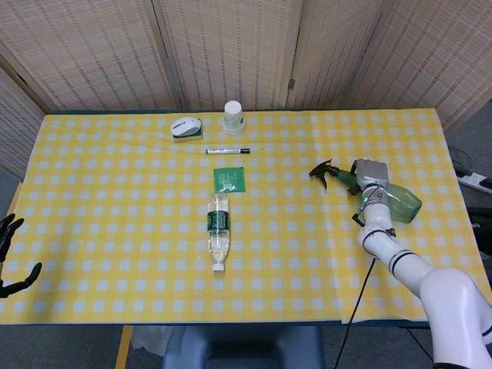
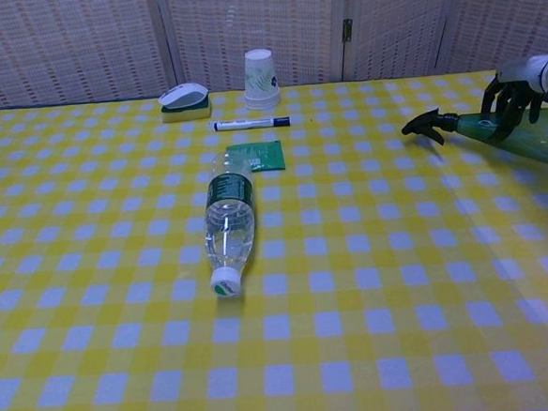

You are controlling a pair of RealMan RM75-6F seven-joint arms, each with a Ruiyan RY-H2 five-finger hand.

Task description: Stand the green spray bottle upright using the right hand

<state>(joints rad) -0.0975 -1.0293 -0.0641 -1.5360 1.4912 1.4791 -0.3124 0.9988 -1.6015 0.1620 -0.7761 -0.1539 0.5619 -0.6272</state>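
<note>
Staged test room: bench (image 1: 92, 231) under yellow checked cloth, woven folding screens (image 1: 231, 50) behind, power strip (image 1: 475, 181) on floor at right.

Right hand (image 1: 370, 175) fingers curled, gripping; left hand (image 1: 9, 257) open, idle.

Right hand (image 2: 518, 87) grips lying green spray bottle (image 2: 504, 135) neck.

The counter (image 1: 115, 231) wears yellow-and-white checks. In the right robot hand (image 1: 370, 178), grey-white with dark fingers, the spray bottle (image 1: 400, 201) is translucent green with a black nozzle. Farther left: a clear water bottle (image 1: 218, 229) with green label and white cap, a green packet (image 1: 228, 179), a white cup (image 1: 234, 116).
</note>
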